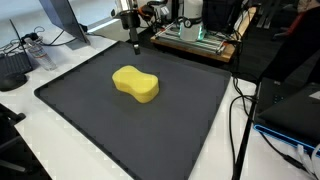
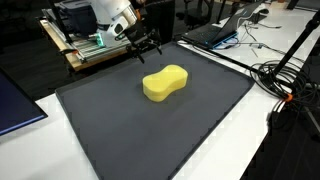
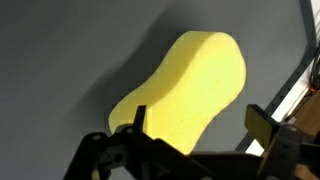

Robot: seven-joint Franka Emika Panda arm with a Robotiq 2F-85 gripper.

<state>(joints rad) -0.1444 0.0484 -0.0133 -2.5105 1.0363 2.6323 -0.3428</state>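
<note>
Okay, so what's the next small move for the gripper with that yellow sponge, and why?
Probably ease the gripper across until it stands over the yellow sponge, then lower it. Its jaws are open and empty. In both exterior views it hangs above one edge of the dark mat, clearly apart from the sponge, which lies flat and untouched near the mat's middle.

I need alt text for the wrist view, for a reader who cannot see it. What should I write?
A yellow, peanut-shaped sponge lies on a dark grey mat, seen from above. The open gripper enters from the bottom edge, its jaws apart and holding nothing.
</note>
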